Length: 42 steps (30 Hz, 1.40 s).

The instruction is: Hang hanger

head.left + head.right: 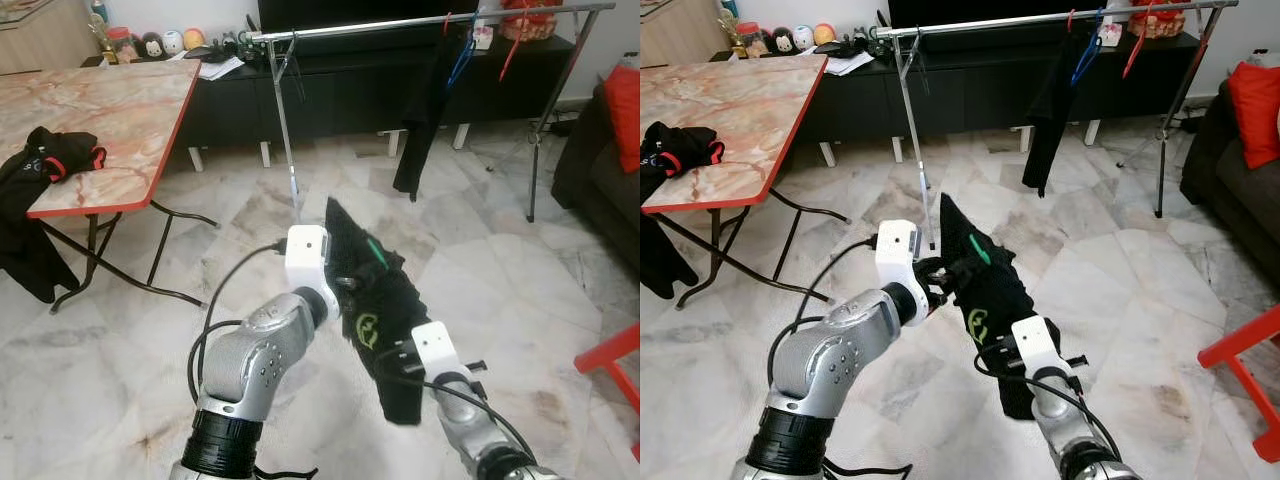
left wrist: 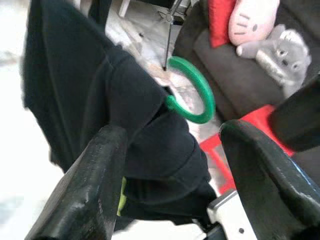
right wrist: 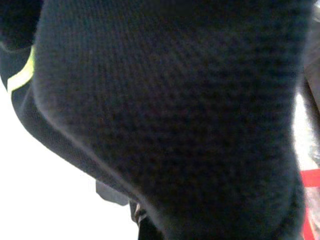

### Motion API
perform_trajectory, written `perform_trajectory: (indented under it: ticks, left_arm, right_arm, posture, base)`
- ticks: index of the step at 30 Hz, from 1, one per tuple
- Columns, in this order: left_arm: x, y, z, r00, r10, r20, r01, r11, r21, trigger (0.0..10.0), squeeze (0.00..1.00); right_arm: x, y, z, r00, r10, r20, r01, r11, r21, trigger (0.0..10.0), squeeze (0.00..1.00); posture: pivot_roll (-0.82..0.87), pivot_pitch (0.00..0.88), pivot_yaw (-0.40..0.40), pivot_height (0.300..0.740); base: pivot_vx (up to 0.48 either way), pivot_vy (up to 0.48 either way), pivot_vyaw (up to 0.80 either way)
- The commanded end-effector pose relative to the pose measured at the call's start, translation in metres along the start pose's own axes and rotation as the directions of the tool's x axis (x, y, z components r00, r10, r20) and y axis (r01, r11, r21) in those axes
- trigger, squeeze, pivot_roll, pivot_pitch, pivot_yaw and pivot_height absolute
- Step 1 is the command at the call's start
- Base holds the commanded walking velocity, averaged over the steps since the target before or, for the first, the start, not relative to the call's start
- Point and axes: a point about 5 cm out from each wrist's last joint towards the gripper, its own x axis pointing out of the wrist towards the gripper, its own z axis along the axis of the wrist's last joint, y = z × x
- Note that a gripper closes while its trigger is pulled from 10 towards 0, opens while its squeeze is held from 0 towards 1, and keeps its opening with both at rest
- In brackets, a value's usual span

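Garment (image 1: 385, 320) and hanger (image 2: 196, 95) in front of left fingers (image 2: 90, 185)

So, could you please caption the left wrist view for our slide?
Left gripper open in front of a black garment on a green hanger hook.

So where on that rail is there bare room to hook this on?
Free: the clothes rail between its left upright and the hanging black garment. Crowded: the right stretch, with the blue hanger and red hanger.
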Motion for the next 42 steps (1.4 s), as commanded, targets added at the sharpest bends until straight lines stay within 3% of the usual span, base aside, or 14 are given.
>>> perform_trajectory:
  ticks: [1,5,12,21,29,38,41,42]
  left_arm:
    - [0.004,-0.011,-0.001,0.999,-0.037,0.021,0.04,0.99,-0.135,10.0,0.0]
    - [0.006,-0.021,0.006,0.993,-0.091,0.076,0.106,0.97,-0.218,10.0,0.0]
    - [0.008,-0.03,0.003,0.99,-0.128,0.06,0.137,0.973,-0.188,10.0,0.0]
    - [0.009,-0.031,-0.004,0.991,-0.127,0.037,0.132,0.969,-0.211,10.0,0.0]
    - [0.011,-0.026,-0.011,0.995,-0.1,0.007,0.099,0.972,-0.213,10.0,0.0]
    - [0.012,-0.025,-0.012,0.995,-0.099,0.016,0.1,0.971,-0.217,10.0,0.0]
    - [0.005,-0.017,-0.012,0.995,-0.099,0.004,0.098,0.981,-0.167,10.0,0.0]
    - [-0.002,-0.005,-0.011,0.996,-0.084,-0.003,0.083,0.988,-0.13,10.0,0.0]
  right_arm:
    - [0.002,0.0,0.007,1.0,-0.006,0.025,0.007,1.0,-0.009,0.0,0.0]
    - [0.001,0.001,0.005,1.0,0.003,0.016,-0.003,1.0,-0.018,0.0,0.0]
    - [0.0,0.007,0.003,0.998,0.056,0.011,-0.055,0.998,-0.041,0.0,0.0]
    - [0.0,0.009,0.005,0.997,0.071,0.025,-0.07,0.996,-0.058,0.0,0.0]
    - [0.0,0.008,0.008,0.996,0.072,0.046,-0.07,0.996,-0.053,0.0,0.0]
    - [-0.002,0.018,0.015,0.983,0.156,0.101,-0.151,0.987,-0.053,0.0,0.0]
    - [-0.002,0.018,0.015,0.982,0.161,0.102,-0.156,0.986,-0.057,0.0,0.0]
    - [-0.002,0.017,0.014,0.982,0.162,0.101,-0.156,0.986,-0.06,0.0,0.0]
  posture:
    - [0.03,0.0,0.03,0.74]
    - [0.03,0.0,0.026,0.74]
    - [0.02,0.0,0.022,0.74]
    - [0.02,0.0,0.018,0.74]
    - [0.02,0.0,0.018,0.74]
    - [0.02,0.0,0.013,0.74]
    - [0.02,0.0,0.012,0.74]
    - [0.02,0.0,0.012,0.74]
  base:
    - [0.0,0.0,0.0]
    - [0.0,0.0,0.0]
    - [0.0,0.0,0.0]
    - [0.0,0.0,0.0]
    - [0.0,0.0,0.0]
    - [0.0,0.0,0.0]
    - [0.0,0.0,0.0]
    - [0.0,0.0,0.0]
